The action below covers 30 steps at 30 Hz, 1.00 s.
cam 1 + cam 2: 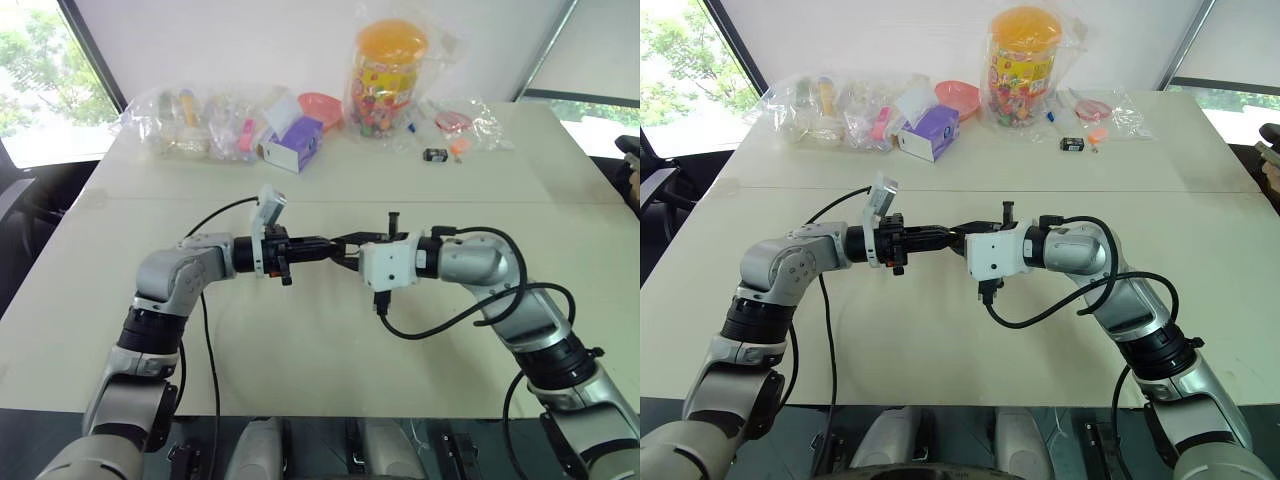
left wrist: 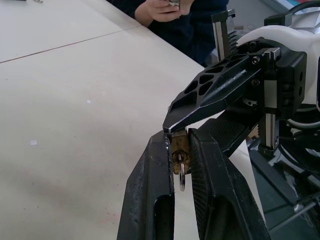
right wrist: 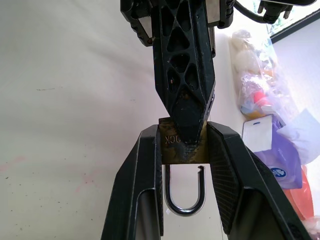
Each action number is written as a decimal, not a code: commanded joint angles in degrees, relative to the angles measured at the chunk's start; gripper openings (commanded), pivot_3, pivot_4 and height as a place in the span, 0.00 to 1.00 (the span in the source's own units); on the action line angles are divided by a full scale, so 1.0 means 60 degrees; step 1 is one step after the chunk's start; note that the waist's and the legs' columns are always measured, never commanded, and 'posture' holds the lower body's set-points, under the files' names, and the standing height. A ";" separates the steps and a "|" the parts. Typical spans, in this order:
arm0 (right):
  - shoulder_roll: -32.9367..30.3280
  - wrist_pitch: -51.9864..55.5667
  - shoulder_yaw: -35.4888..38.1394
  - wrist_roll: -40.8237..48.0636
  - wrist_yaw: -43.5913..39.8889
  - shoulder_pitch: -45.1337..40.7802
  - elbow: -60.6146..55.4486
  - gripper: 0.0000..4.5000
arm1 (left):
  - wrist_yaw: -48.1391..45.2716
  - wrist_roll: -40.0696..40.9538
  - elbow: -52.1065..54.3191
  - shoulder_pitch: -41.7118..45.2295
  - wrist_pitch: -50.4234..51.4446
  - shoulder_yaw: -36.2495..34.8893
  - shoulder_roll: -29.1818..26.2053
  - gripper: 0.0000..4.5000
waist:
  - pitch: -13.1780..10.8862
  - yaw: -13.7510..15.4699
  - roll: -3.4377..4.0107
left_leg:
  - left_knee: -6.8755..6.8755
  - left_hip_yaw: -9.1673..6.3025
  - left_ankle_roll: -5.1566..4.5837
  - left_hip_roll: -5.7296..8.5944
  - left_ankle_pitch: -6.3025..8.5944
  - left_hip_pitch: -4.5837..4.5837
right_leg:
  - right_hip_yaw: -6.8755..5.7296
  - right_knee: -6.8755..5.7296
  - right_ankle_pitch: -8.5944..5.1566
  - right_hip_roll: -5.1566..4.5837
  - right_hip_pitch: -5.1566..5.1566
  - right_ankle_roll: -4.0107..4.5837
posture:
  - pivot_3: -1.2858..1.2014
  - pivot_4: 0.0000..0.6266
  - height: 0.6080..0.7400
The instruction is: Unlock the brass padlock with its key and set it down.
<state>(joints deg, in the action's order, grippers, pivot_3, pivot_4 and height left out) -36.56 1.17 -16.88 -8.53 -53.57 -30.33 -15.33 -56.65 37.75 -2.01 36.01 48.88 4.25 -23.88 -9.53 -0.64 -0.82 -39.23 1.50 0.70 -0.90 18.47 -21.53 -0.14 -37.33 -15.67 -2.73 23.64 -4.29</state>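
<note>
Both grippers meet in mid-air above the near middle of the cream table (image 1: 120, 300). Right gripper (image 3: 182, 150) is opening around the brass padlock's narrow edges; the shackle (image 3: 185, 192) hangs free, one leg seemingly out of the body, so probably unlocked. Left gripper (image 2: 181, 150) is pinched on the padlock's flat faces. Judgement: hold the left grip steady, then lower the padlock gently onto bare table.

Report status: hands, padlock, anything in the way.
Right hand opening around padlock, shackle popped open. Left hand shut on the lock's flat faces. Table below bare.
</note>
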 commanded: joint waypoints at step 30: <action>0.0406 0.5732 0.1951 0.4355 0.0778 0.0419 -0.1720 0.02 | -0.0698 0.0056 0.0259 0.0551 -0.0052 -0.0117 -0.0497 0.00 | 0.0000 0.0006 0.0000 | 0.0003 -0.0002 -0.0002 0.0000 0.0001 -0.0004 | 0.0000 0.0002 0.0000 -0.0010 0.0001 0.0000 | 0.52 0.24 1.00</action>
<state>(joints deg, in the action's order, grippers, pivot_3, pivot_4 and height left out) -34.58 36.69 -5.39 17.16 -49.54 -27.63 -24.48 -59.79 36.89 -2.13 38.21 48.53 4.23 -26.34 -9.53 -0.60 -0.82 -39.21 1.48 0.68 -0.90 18.47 -21.55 -0.14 -37.31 -15.67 -2.79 23.64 -4.29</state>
